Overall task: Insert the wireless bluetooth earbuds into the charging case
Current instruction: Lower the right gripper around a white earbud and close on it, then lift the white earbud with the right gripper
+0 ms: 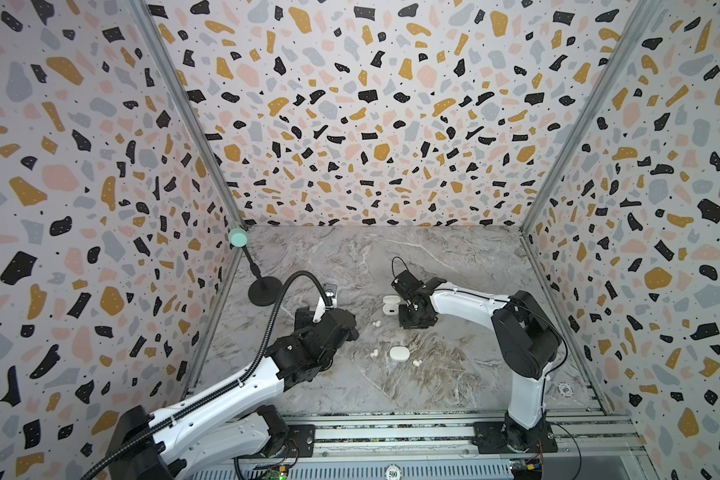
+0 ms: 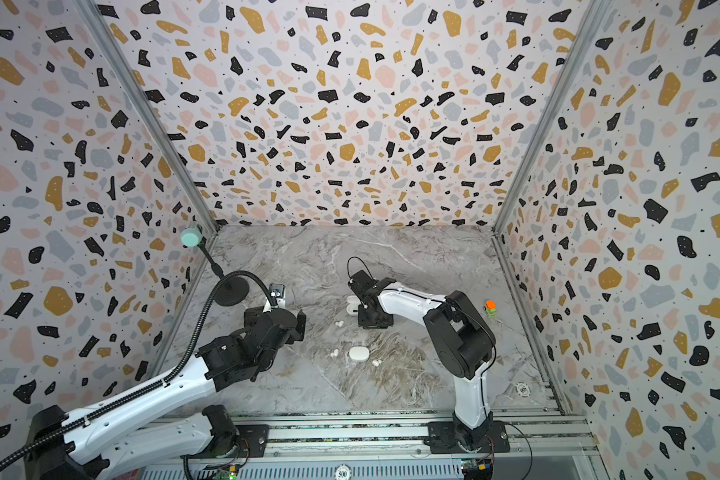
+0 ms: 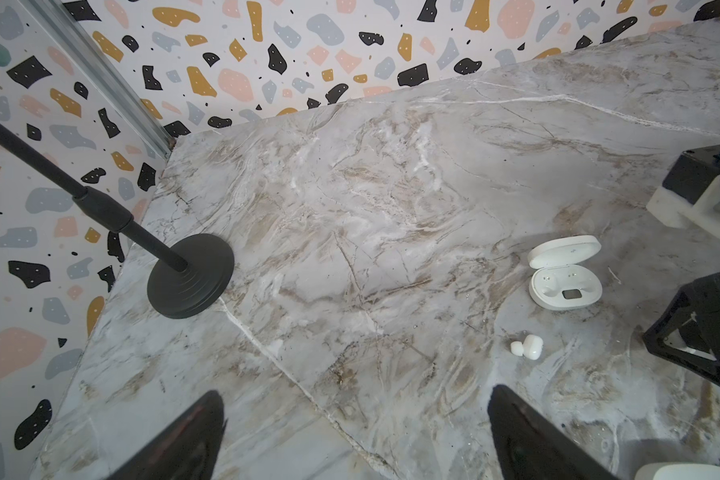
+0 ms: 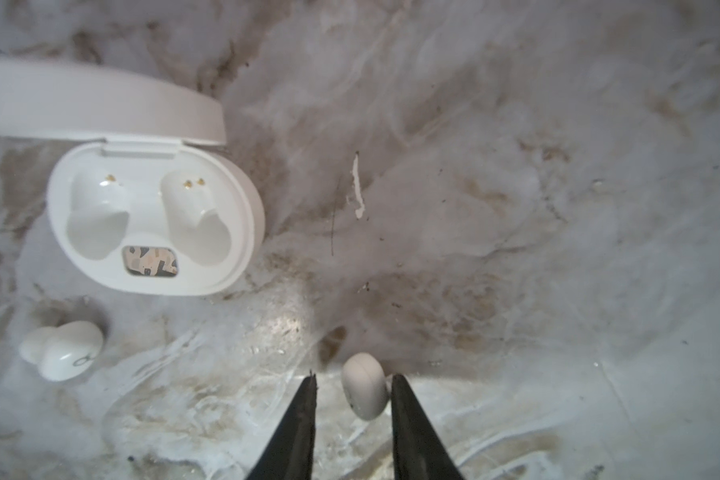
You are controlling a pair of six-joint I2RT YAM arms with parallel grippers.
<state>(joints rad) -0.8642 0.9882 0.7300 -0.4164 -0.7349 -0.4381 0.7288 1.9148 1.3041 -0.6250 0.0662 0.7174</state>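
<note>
The right fingers [image 4: 412, 436] point down at the marble surface [image 4: 516, 249], set narrow but not closed on anything. One white earbud [image 4: 366, 386] sits between their tips, touching one finger, with a clear gap to the opposite finger. Beyond the tips, off to the side of that gap, the open charging case [image 4: 154, 220] lies with its lid hinged back and both wells bare, gold contacts showing. A second earbud [image 4: 63, 349] rests on the surface just beside the case's front edge, well out to the same side of the fingers. The left fingers [image 3: 188, 444] are spread wide and hold nothing, hanging over bare surface. From them the open case and the second earbud lie ahead of the tips, out past one finger, while the round black base of a stand [image 3: 190, 276] sits ahead past the opposite finger. In both top views a closed case [image 1: 399, 353] lies on the surface apart from both pairs of fingers, with a third earbud [image 1: 373, 353] just beside it on one side and a fourth earbud [image 1: 416, 363] near it on the other.
</note>
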